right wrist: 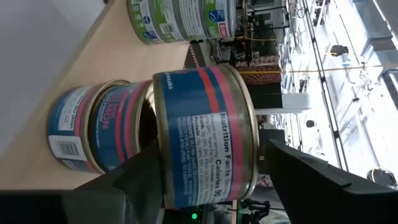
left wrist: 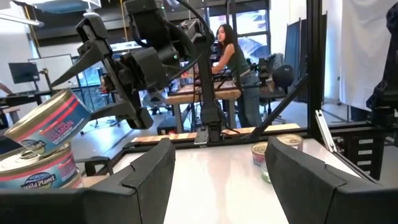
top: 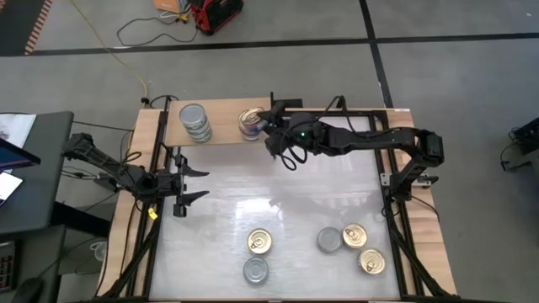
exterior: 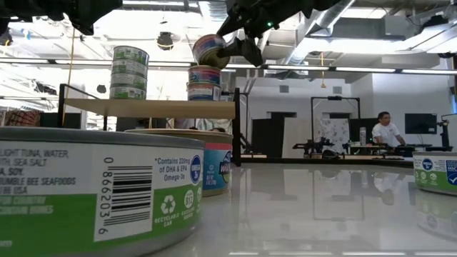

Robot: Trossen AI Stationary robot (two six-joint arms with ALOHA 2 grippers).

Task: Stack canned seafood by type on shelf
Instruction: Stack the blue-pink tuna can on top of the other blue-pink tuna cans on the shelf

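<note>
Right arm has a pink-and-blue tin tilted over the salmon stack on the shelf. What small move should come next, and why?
Probably level the tilted tin and lower it squarely onto the pink-and-blue stack. The right gripper has it leaning above the stack's top tin, not seated, on the shelf; released now, it would likely slide off.

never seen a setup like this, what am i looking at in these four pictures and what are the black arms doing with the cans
These are two robot arms at a white table, each ending in a two-finger pincer. One picture looks straight down, one looks across at table height, and one comes from a camera on each wrist.

At the far edge stands a small wooden shelf with two stacks of seafood tins: a green-labelled stack and a blue-and-pink stack. The right pincer is over the second stack, around a tilted blue-and-pink tin; its fingers look to be opening, so a firm grip is uncertain. The left pincer waits open over the table's left side. Five loose tins lie near the front.
</note>
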